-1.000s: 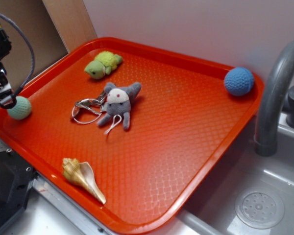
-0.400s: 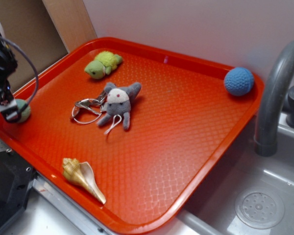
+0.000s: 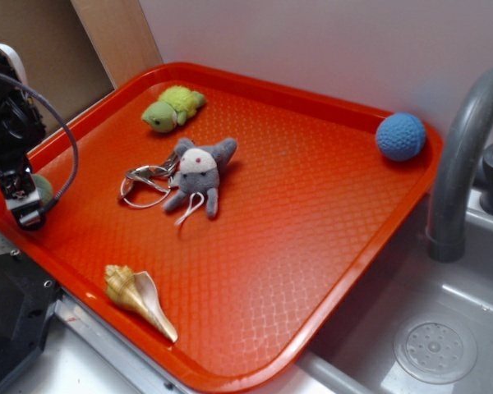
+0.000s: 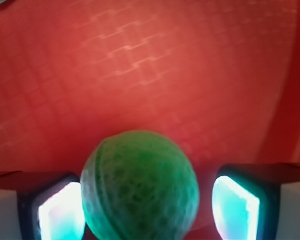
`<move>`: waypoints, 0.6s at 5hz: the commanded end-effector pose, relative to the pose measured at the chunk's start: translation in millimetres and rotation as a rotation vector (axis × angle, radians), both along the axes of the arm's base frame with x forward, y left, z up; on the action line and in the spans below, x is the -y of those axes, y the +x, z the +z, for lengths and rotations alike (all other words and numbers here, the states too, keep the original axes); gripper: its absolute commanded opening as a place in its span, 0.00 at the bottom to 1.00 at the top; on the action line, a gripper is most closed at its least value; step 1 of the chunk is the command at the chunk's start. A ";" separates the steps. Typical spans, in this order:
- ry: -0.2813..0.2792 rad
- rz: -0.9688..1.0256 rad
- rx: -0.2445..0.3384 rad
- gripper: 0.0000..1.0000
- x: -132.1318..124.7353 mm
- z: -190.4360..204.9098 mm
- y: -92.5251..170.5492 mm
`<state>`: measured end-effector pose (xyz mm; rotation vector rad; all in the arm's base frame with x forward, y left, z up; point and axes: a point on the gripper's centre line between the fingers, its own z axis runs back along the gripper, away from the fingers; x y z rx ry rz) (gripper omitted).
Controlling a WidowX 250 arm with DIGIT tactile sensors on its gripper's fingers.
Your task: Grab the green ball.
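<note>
Straddling the green ball (image 4: 140, 186) is where I have the pincer (image 4: 149, 207) now: in the wrist view its two fingers stand apart, one on each side of the ball. The left pad (image 4: 60, 212) sits just beside the ball, and a strip of red shows between the ball and the right pad, so the jaws are open and not yet gripping. I hold them spread like this so the ball sits between them before I squeeze; a round thing will roll away if only one pad nudges it.

The ball rests on the red tray (image 3: 329, 205), at the tray's left edge, well apart from the grey plush toy (image 3: 200, 171) at the tray's middle and from the blue ball (image 3: 400, 135) at the tray's far right corner. In the exterior view only a sliver of the green ball (image 3: 43, 188) shows behind the arm. The plush turtle (image 3: 172, 107) lies toward the tray's back rim, the shell (image 3: 138, 297) on the tray's front rim, and a key ring (image 3: 144, 182) touches the grey toy.

Against the frame a second ago, the arm has dropped and shifted forward: then the ball sat in plain sight beside the pincer's tip, now the pincer covers most of it. Nothing else on the tray has moved.
</note>
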<state>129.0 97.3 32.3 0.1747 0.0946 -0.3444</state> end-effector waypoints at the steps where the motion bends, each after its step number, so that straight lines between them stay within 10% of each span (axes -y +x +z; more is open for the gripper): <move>1: -0.017 -0.044 -0.036 1.00 9.2 5.9 -10.4; 2: 0.001 -0.008 0.006 0.00 10.0 3.8 -7.8; 3: -0.007 -0.001 0.001 0.00 9.8 3.7 -4.4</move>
